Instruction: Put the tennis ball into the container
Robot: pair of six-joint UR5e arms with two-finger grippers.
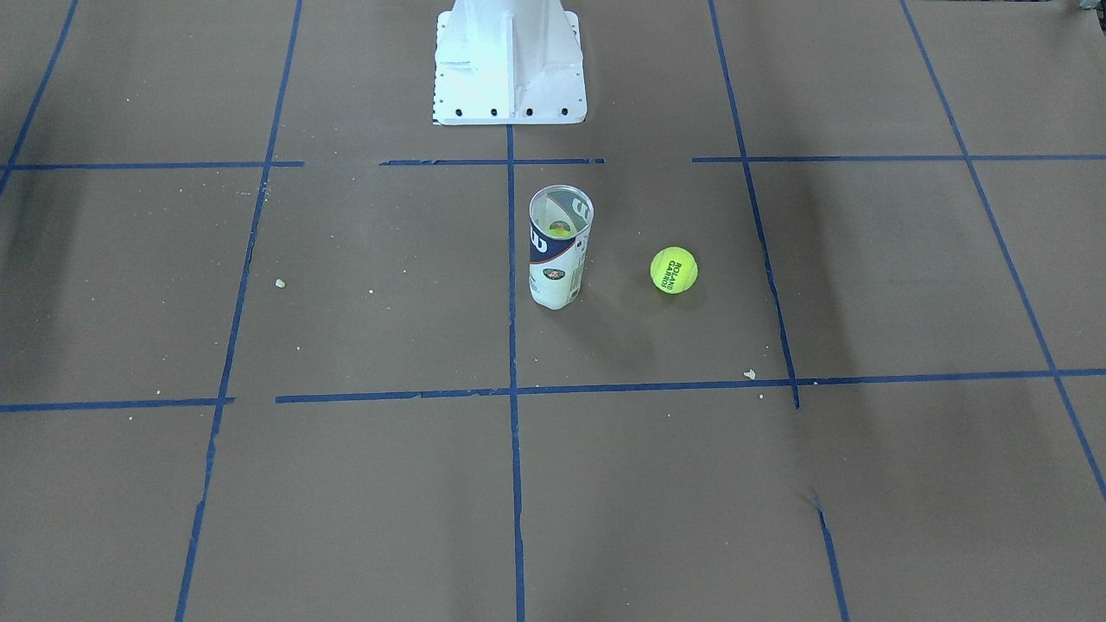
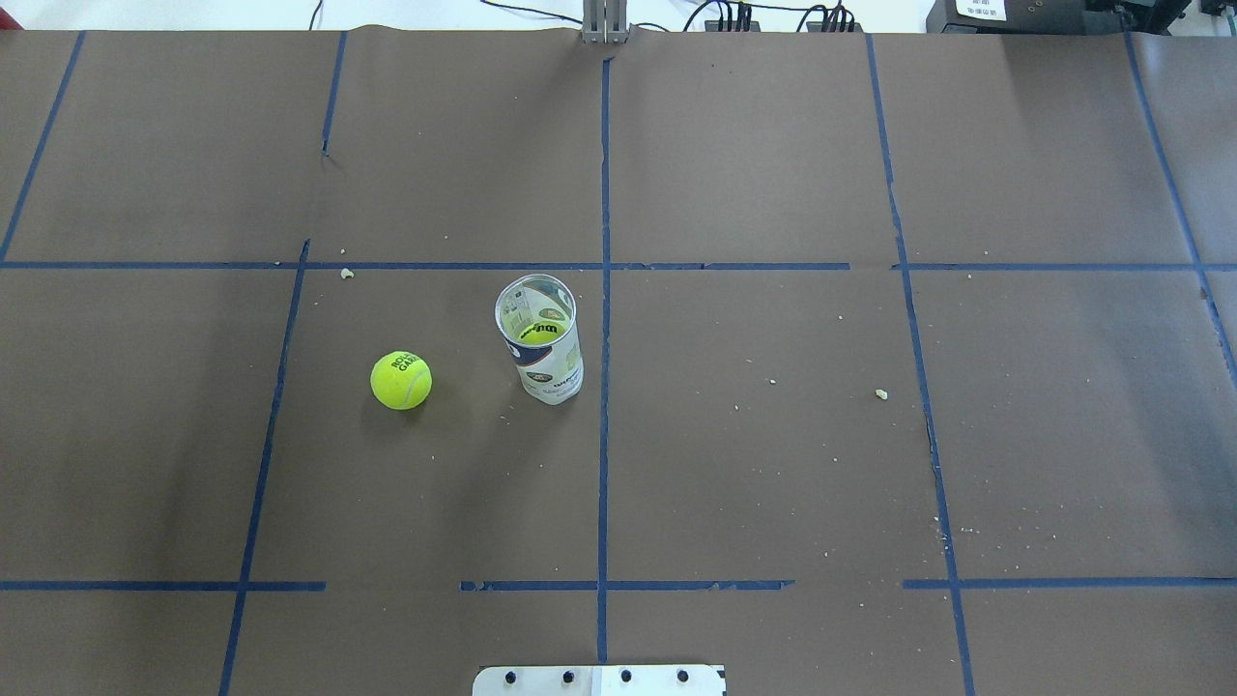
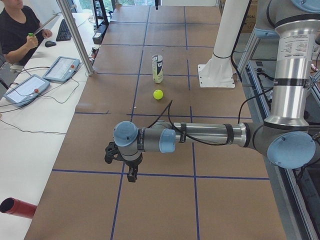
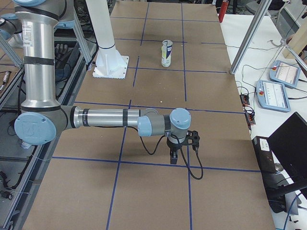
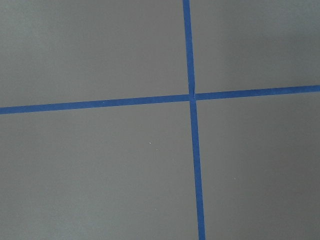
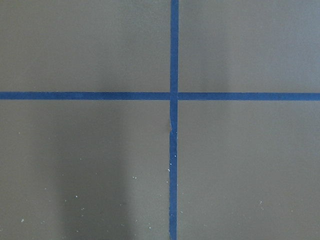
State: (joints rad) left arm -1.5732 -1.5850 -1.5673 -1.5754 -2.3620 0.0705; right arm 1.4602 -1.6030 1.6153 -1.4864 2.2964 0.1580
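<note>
Left gripper (image 3: 131, 175) hangs well above the table (image 2: 773, 464), at lower left of the left side view. The right gripper (image 4: 173, 157) does the same at lower centre of the right side view. Both show only from the side, so I cannot tell how far either is open. Each looks to hold nothing and to touch nothing. Their wrist cameras see only brown paper and a cross of blue tape (image 5: 192, 97).

The ball (image 2: 401, 380) lies loose on the paper, left of centre in the overhead view. The can (image 2: 541, 338) stands upright near it on the right, apart from it, its mouth open. Another yellow ball (image 2: 540, 332) already shows inside the can.

What worries me is the ball: I reckon it will roll off if the fingers close off-centre. The can looks tall and light, so a knock on its rim would likely tip it. The ball seems about as wide as the mouth, so a drop that is not well centred may catch on the rim and bounce away.
</note>
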